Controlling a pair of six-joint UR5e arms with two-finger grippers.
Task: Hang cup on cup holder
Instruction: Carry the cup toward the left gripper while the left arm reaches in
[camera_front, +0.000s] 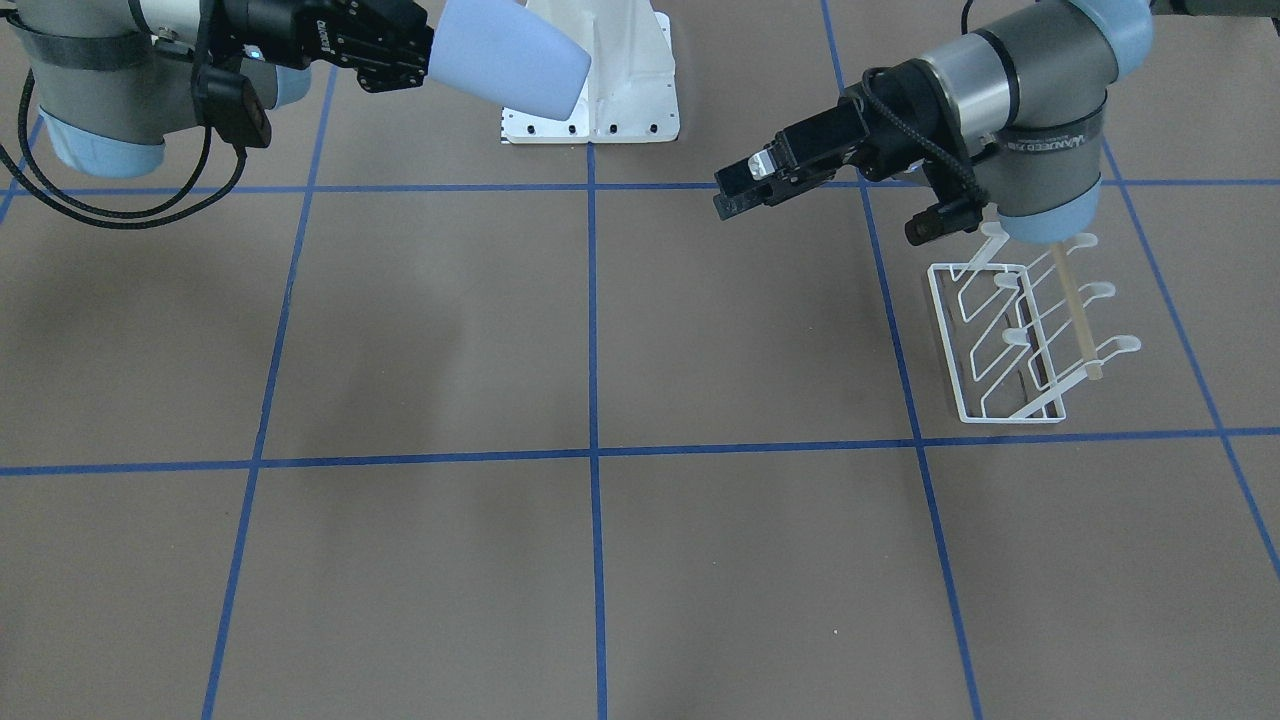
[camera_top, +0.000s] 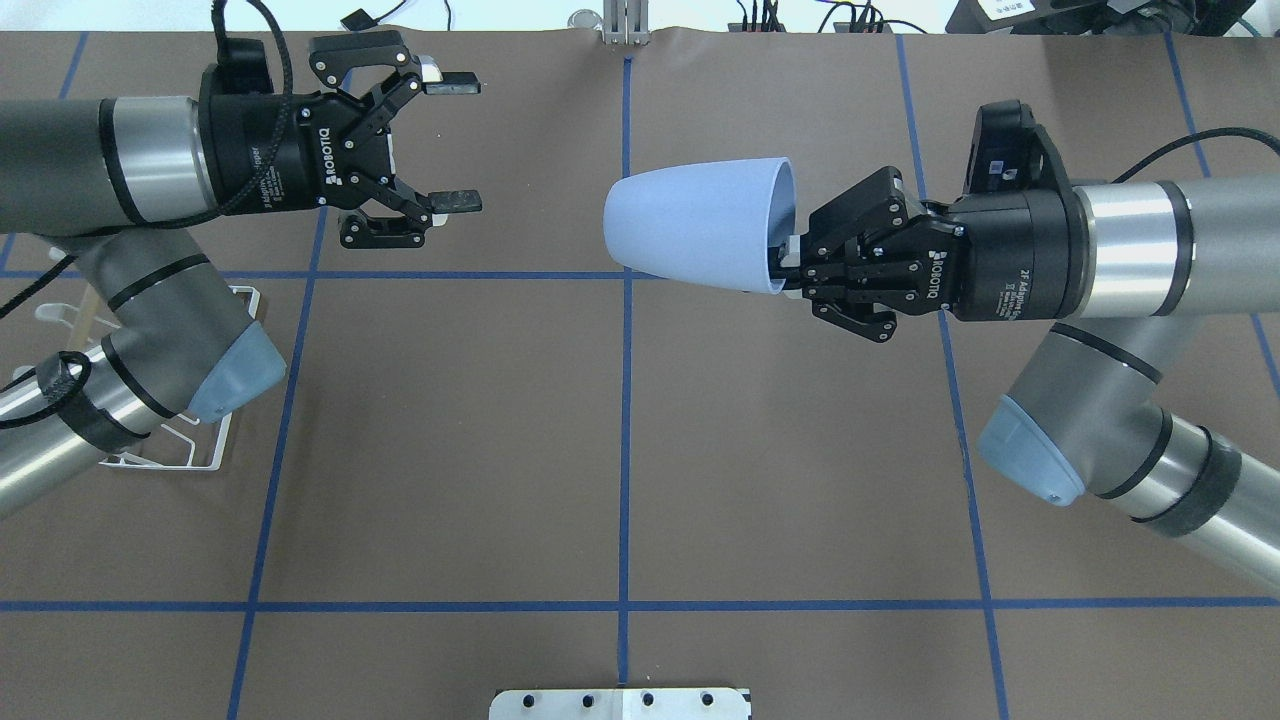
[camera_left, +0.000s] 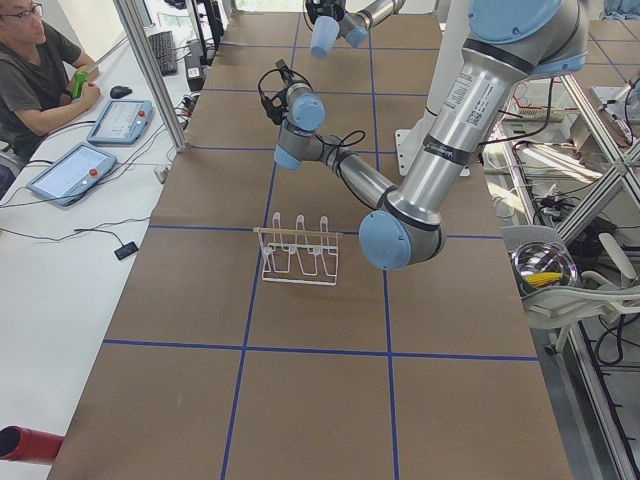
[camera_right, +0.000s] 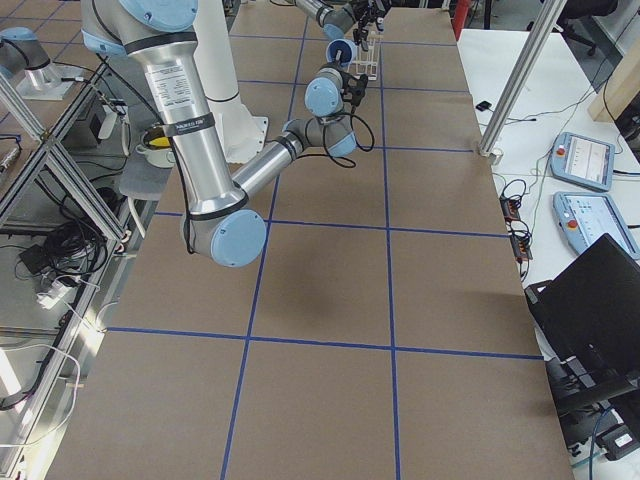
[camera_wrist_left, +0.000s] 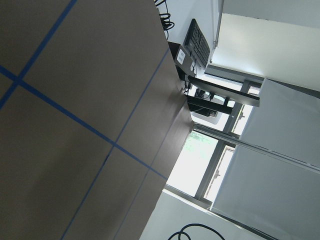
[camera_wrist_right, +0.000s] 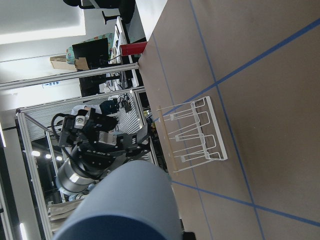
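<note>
This is a robotics lab. The counter (camera_left: 300, 400) is long, wrapped in brown paper and marked into squares with blue tape (camera_front: 592, 455). At its robot-side edge stands a white bolted pedestal (camera_front: 600, 100). Above the counter reach two grey industrial arms, the left arm (camera_left: 440, 150) and the right arm (camera_right: 185, 120), ending in the left pincer (camera_top: 458, 145) and the right pincer (camera_top: 790, 262). Along the counter's opposite long edge stand aluminium posts (camera_left: 150, 70). Beyond them is a second, white counter (camera_left: 60, 260) with teach pendants (camera_left: 72, 172) and a black monitor (camera_right: 595, 300), and a person (camera_left: 35, 75) sits there. Behind the pedestal side, metal framing holds loose cables (camera_right: 50, 250).
</note>
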